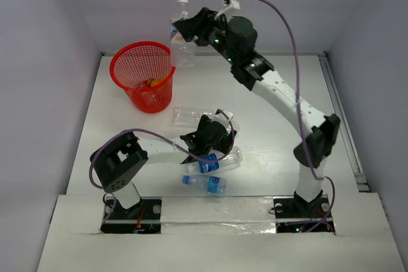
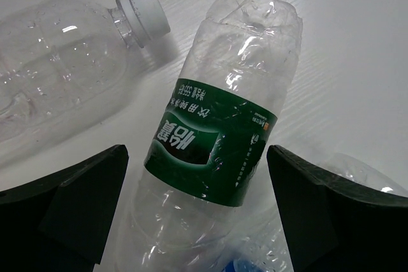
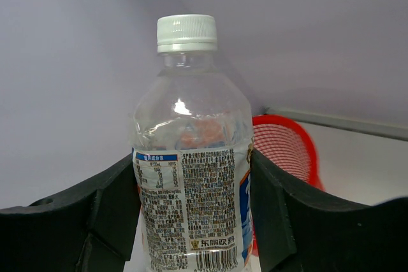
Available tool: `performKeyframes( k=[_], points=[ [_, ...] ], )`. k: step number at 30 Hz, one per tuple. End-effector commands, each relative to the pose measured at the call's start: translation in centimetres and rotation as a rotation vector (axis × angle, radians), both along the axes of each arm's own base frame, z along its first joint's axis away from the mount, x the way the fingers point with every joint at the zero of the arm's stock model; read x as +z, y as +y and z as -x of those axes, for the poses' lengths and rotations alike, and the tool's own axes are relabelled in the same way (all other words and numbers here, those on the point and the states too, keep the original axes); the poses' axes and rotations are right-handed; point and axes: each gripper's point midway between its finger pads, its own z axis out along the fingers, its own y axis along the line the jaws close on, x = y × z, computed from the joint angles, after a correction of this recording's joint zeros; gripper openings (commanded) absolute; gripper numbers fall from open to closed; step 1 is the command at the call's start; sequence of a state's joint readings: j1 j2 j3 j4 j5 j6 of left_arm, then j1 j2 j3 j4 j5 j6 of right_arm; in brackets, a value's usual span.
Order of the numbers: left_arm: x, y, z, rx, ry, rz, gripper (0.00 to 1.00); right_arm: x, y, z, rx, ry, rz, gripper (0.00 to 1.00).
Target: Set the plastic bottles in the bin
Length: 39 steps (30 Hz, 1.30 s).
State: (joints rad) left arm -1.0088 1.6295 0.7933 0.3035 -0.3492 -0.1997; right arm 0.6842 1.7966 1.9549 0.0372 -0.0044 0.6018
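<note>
The right gripper (image 3: pixel 194 211) was clamped on an upright white-capped bottle (image 3: pixel 188 125), raised just right of the red mesh bin (image 1: pixel 153 101), which held an orange object (image 1: pixel 155 83). The left gripper (image 2: pixel 196 179) stood wide apart astride a green-labelled bottle (image 2: pixel 248 42) lying on the table (image 1: pixel 268 151) beside a label-less bottle (image 2: pixel 57 62).

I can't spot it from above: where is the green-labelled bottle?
In the left wrist view, the green-labelled bottle lies on the table between the open fingers of the left tool, beside a white-capped unlabelled bottle.
</note>
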Motion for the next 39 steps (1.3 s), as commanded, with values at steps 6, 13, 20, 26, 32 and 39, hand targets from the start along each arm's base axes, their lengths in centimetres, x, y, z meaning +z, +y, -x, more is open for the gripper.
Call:
performKeyframes(
  k=[6, 13, 20, 26, 32, 39],
  points=[
    [1.1, -1.6, -1.1, 0.003, -0.046, 0.039, 0.9, 2.2, 6.8, -3.0, 0.049, -0.05, -0.179, 0.55],
    [-0.4, -0.1, -1.8, 0.03, -0.034, -0.004, 0.9, -0.2, 10.7, -4.1, 0.144, -0.048, -0.181, 0.61],
    [-2.4, -0.2, -1.6, 0.017, 0.0, -0.05, 0.9, -4.6, 13.0, -4.7, 0.213, 0.021, -0.14, 0.7],
    [-2.8, -0.5, -1.5, 0.015, 0.003, -0.065, 0.9, -6.2, 13.6, -4.5, 0.242, 0.042, -0.09, 0.88],
    [-2.5, -0.2, -1.7, 0.034, -0.009, -0.066, 0.88, -5.7, 13.2, -3.9, 0.245, 0.025, -0.074, 0.94],
    [-2.4, 0.3, -1.8, 0.048, -0.016, -0.077, 0.83, -1.2, 11.1, -1.4, 0.257, -0.063, -0.085, 0.94]
  ],
)
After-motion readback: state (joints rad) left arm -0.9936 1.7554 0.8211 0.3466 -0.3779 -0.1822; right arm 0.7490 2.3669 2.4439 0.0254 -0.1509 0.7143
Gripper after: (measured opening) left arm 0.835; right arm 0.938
